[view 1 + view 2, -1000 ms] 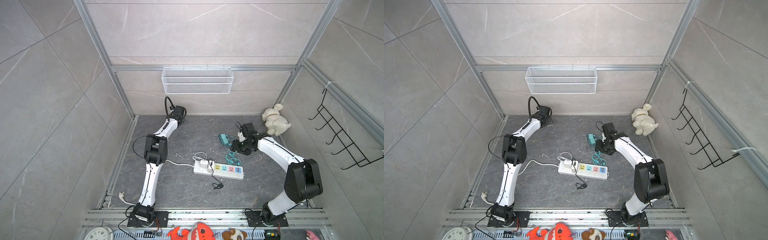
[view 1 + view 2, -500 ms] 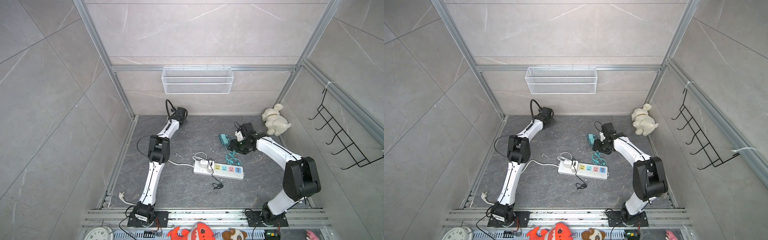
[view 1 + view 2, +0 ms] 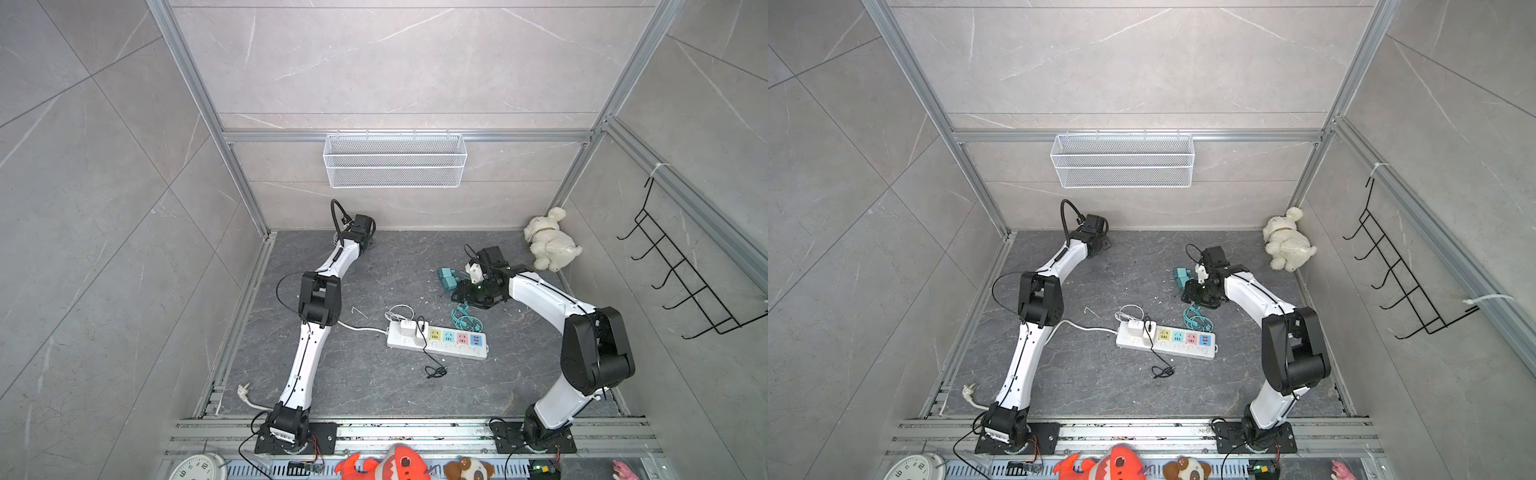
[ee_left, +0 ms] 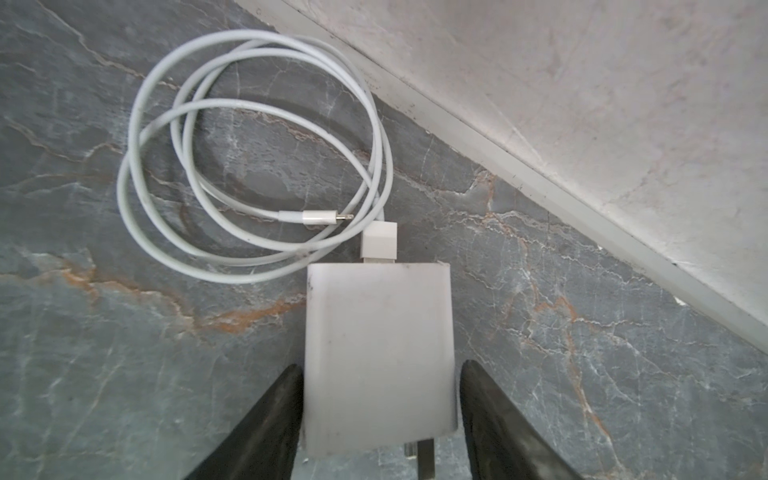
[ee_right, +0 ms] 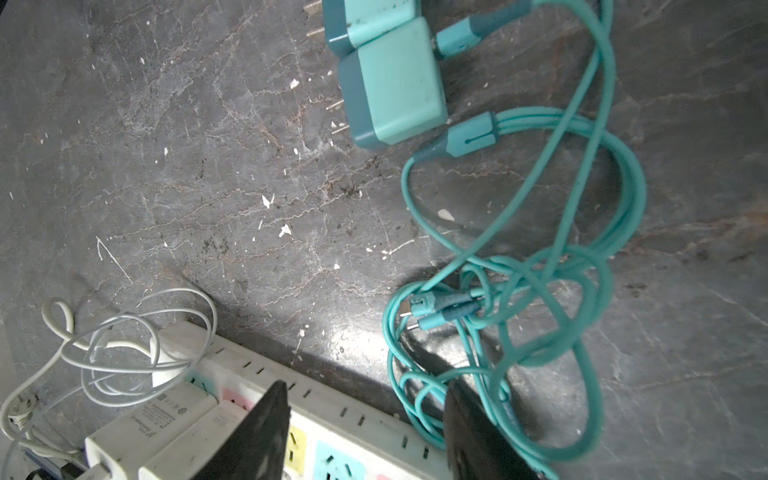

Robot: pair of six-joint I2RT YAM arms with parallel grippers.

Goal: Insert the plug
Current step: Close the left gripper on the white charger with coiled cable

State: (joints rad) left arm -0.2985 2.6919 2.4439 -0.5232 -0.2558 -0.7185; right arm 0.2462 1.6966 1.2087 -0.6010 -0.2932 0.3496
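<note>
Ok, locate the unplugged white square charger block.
In the left wrist view the white charger block lies between the left gripper's fingers, on the floor by the wall.

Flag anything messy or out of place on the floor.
White chips litter the dark floor beside the teal chargers, whose teal cables lie in a tangled heap. A white mains plug lies loose and unplugged near the front rail.
</note>
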